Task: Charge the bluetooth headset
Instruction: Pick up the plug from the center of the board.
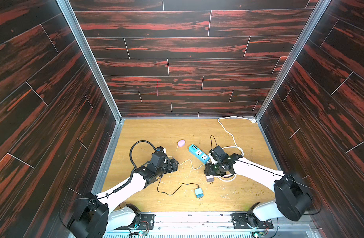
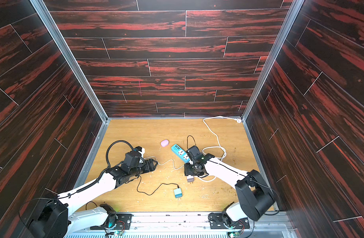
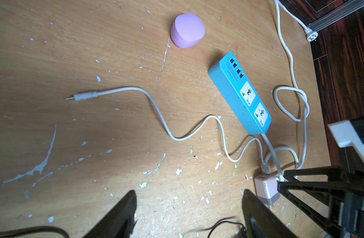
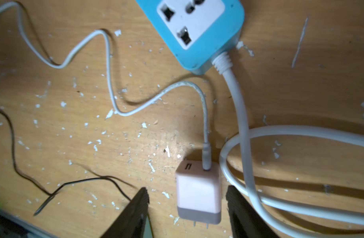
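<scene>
The bluetooth headset (image 1: 181, 143) (image 2: 164, 142) (image 3: 186, 31) is a lilac rounded case lying on the wooden table beyond a blue power strip (image 1: 198, 153) (image 3: 240, 92) (image 4: 195, 31). A pink charger adapter (image 4: 198, 197) (image 1: 210, 178) lies prongs-out near the strip's cord end. A thin white cable runs from it to a free plug tip (image 3: 82, 96). My right gripper (image 4: 187, 188) (image 1: 208, 171) is open, with a finger on each side of the adapter and a gap at both. My left gripper (image 3: 189, 192) (image 1: 175, 163) is open over bare table, short of the white cable.
A teal adapter (image 1: 198, 193) (image 2: 178, 193) with a thin black cable lies towards the front. The strip's thick white cord (image 4: 279, 131) loops beside the pink adapter and runs to the back right corner (image 1: 253, 120). Dark panelled walls enclose the table (image 1: 156, 127).
</scene>
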